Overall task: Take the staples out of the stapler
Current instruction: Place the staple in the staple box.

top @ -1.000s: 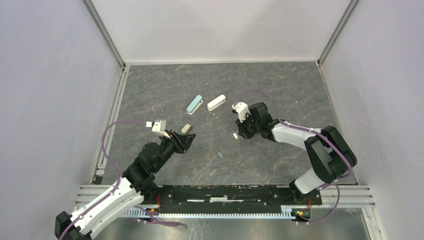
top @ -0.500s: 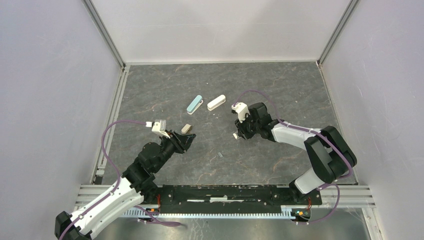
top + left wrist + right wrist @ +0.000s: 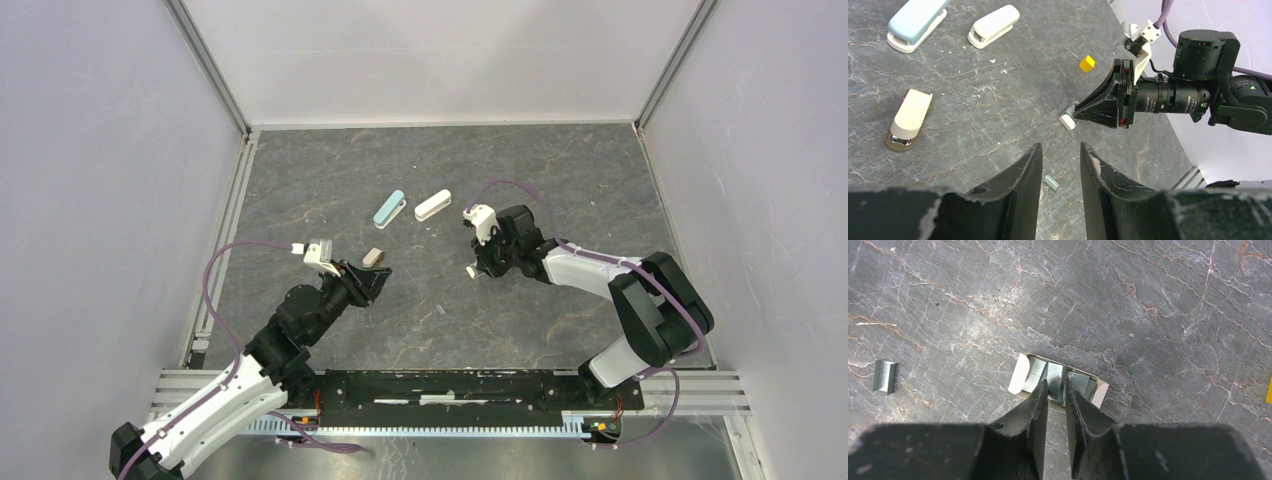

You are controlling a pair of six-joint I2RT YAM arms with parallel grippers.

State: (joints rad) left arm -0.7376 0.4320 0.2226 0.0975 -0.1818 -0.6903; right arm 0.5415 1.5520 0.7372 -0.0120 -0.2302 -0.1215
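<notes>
Grey staples (image 3: 1057, 374) lie in a small open white box (image 3: 1018, 374) on the table. My right gripper (image 3: 1055, 386) is lowered into the box, and its jaws are closed to a narrow gap on one staple strip. In the top view the right gripper (image 3: 474, 267) is at mid-table. A loose staple strip (image 3: 884, 376) lies to the left; it also shows in the top view (image 3: 440, 311) and in the left wrist view (image 3: 1050, 182). My left gripper (image 3: 1060, 152) is open and empty, hovering to the left of that strip. A beige stapler (image 3: 373, 257) lies closed by the left gripper (image 3: 378, 282).
A teal stapler (image 3: 389, 208) and a white stapler (image 3: 433, 205) lie closed side by side farther back. A small yellow cube (image 3: 1087, 63) sits beyond the right gripper. Metal frame rails run along the left edge and the near edge of the table.
My right gripper has stayed still at the box. The left arm and the staplers have not moved.
</notes>
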